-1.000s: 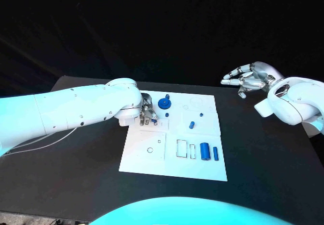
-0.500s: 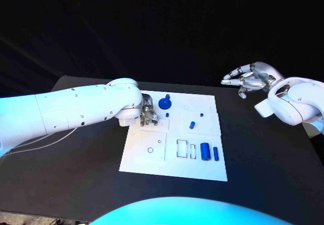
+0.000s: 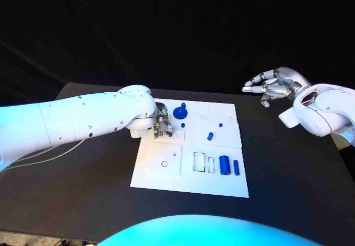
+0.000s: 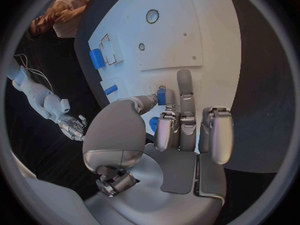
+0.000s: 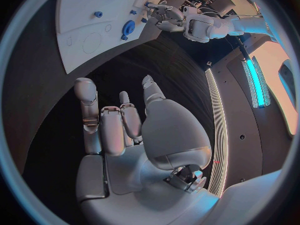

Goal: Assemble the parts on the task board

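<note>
The left hand is seen low over the far-left part of the task board, at its left edge, with the fingers pointed down onto the white plate. In the left wrist view a small blue part is pinched between the thumb and an extended finger, the other fingers being curled beside it. The held piece is short and cylindrical; its long axis appears to run roughly along the extended finger, toward the board surface, though the exact tilt cannot be told.

Just beside the left hand, toward the far edge of the board, a round blue disc with a knob is seen lying flat. Further toward the middle, a tiny blue peg and a short blue cylinder are placed apart from each other, the cylinder with its long axis running nearly away from the robot, slightly tilted. In the near-right part of the board, a thick blue cylinder and a thinner blue rod are laid side by side, parallel, both with long axes running from near to far. Just to their left two rectangular outlined recesses are seen.

The right hand is held in the air well apart from the board, beyond its far-right corner above the black table. Nothing is held in it; its fingers are loosely curved and spread apart.
</note>
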Robot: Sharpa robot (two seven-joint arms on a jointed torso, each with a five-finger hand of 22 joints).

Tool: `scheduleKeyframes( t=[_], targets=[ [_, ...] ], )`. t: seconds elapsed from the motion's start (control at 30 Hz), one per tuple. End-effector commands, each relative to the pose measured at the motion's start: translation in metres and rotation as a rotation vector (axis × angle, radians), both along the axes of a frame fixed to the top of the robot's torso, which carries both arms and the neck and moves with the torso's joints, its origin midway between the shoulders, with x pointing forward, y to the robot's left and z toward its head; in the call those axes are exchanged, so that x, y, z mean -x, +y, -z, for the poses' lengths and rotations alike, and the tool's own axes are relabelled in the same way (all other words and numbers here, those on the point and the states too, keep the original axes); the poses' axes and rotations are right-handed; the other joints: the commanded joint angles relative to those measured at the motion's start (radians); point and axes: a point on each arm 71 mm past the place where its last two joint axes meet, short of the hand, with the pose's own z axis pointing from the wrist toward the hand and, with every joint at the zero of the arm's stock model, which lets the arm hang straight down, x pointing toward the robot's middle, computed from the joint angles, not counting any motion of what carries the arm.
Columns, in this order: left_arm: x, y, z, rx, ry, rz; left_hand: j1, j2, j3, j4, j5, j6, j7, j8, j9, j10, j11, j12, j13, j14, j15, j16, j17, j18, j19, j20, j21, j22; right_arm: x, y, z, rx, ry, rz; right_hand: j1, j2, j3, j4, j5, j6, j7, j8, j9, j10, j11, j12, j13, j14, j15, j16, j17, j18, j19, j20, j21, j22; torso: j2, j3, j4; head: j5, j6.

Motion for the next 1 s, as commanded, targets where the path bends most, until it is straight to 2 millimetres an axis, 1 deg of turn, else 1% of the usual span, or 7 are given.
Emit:
scheduleKeyframes(
  t=[0.03,0.27,0.5,0.83,1.0],
  targets=[
    [0.0028,-0.0009,0.0037,-0.017,0.030,0.017,0.009,0.003,0.135,-0.141,0.004,0.016,-0.006,-0.005,-0.003,0.021,-0.001,0.002,0.135,0.005,-0.002,-0.003,0.001,0.003,0.061,-0.006,0.006,0.191,0.0003,0.0009,0.0002,0.007,0.002,-0.010,-0.005,0.008,-0.007,-0.002,0.005,-0.007,0.000,0.006,0.001,0.005,0.000,0.001,0.019,0.028,0.003,-0.007,0.001,0.014,-0.001,0.000,-0.006,-0.002,0.000,0.0000,0.0001,0.000,-0.001],
    [0.0034,-0.0013,0.0040,-0.022,0.033,0.024,0.012,0.004,0.131,-0.144,0.004,0.019,-0.006,-0.007,-0.009,0.023,-0.001,0.003,0.137,0.006,-0.002,-0.004,0.002,0.003,0.061,-0.005,0.006,0.191,0.0002,0.0010,0.0003,0.007,0.002,-0.011,-0.006,0.009,-0.007,-0.002,0.005,-0.007,0.000,0.007,0.001,0.005,0.000,0.001,0.018,0.028,0.003,-0.007,0.001,0.014,-0.001,0.000,-0.007,-0.002,0.000,-0.0002,-0.0003,0.000,-0.001],
    [0.0031,-0.0004,0.0043,-0.032,0.033,0.027,0.014,0.005,0.129,-0.145,0.004,0.021,-0.006,-0.008,-0.012,0.024,-0.001,0.004,0.138,0.006,-0.002,-0.004,0.002,0.003,0.061,-0.005,0.006,0.191,0.0002,0.0010,0.0003,0.007,0.002,-0.011,-0.006,0.009,-0.007,-0.002,0.005,-0.007,0.000,0.007,0.001,0.005,0.000,0.001,0.018,0.028,0.003,-0.007,0.001,0.014,-0.001,0.000,-0.007,-0.002,0.000,-0.0001,0.0006,0.001,-0.002],
    [0.0028,0.0000,0.0043,-0.037,0.031,0.028,0.018,0.007,0.129,-0.149,0.004,0.027,-0.007,-0.006,-0.017,0.025,-0.001,0.004,0.139,0.006,-0.002,-0.005,0.002,0.004,0.060,-0.006,0.006,0.190,0.0000,0.0013,0.0003,0.007,0.002,-0.011,-0.006,0.009,-0.007,-0.002,0.005,-0.007,0.000,0.007,0.001,0.005,0.000,0.001,0.018,0.028,0.003,-0.007,0.001,0.014,-0.001,0.000,-0.007,-0.002,0.000,-0.0002,-0.0010,0.002,-0.002],
    [0.0026,-0.0010,0.0043,-0.035,0.031,0.028,0.018,0.007,0.129,-0.149,0.004,0.027,-0.007,-0.006,-0.017,0.025,-0.001,0.004,0.139,0.006,-0.002,-0.005,0.002,0.004,0.060,-0.006,0.006,0.190,-0.0001,0.0013,0.0003,0.007,0.002,-0.011,-0.006,0.009,-0.007,-0.002,0.005,-0.007,0.000,0.007,0.001,0.005,0.000,0.001,0.018,0.028,0.003,-0.007,0.001,0.014,-0.001,0.000,-0.007,-0.002,0.000,-0.0001,-0.0003,0.001,-0.003]
  ],
)
